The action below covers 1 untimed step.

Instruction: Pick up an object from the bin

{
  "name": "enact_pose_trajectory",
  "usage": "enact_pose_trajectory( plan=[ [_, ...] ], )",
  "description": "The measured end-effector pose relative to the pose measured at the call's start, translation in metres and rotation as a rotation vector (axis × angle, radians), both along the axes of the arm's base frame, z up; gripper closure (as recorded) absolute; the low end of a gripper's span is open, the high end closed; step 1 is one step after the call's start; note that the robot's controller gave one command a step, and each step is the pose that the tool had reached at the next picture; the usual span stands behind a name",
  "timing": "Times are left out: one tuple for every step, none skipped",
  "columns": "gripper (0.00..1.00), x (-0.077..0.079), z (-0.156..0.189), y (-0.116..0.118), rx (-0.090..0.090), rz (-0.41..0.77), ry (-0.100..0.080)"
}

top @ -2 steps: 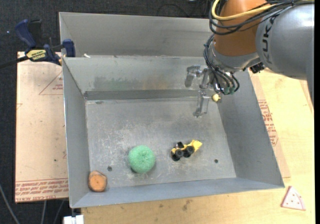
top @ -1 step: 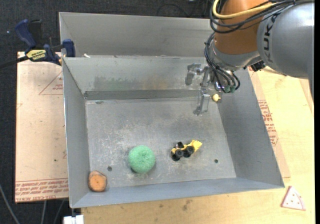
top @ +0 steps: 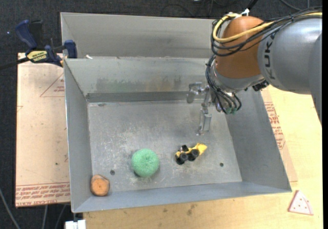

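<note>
Toy (top: 190,152), ball (top: 145,163), lump (top: 100,185): one each

In the grey metal bin (top: 77,120), the fuzzy green ball (top: 145,163) lay near the front wall. The small orange lump (top: 100,185) sat in the front left corner. The yellow-and-black toy vehicle (top: 190,152) lay right of the ball, just before the gripper (top: 205,123).

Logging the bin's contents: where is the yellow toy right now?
In the camera view the yellow toy lies on the bin floor near the front, right of the green ball and just below the gripper.
</note>
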<state>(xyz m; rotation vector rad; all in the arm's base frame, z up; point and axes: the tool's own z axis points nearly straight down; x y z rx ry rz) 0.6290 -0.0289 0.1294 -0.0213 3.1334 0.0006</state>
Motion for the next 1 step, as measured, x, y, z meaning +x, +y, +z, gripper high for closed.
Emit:
enact_pose_trajectory(
  plan=[
    [0.00,-0.0198,-0.0518,-0.0222,0.002,0.115,0.008]
  ],
)
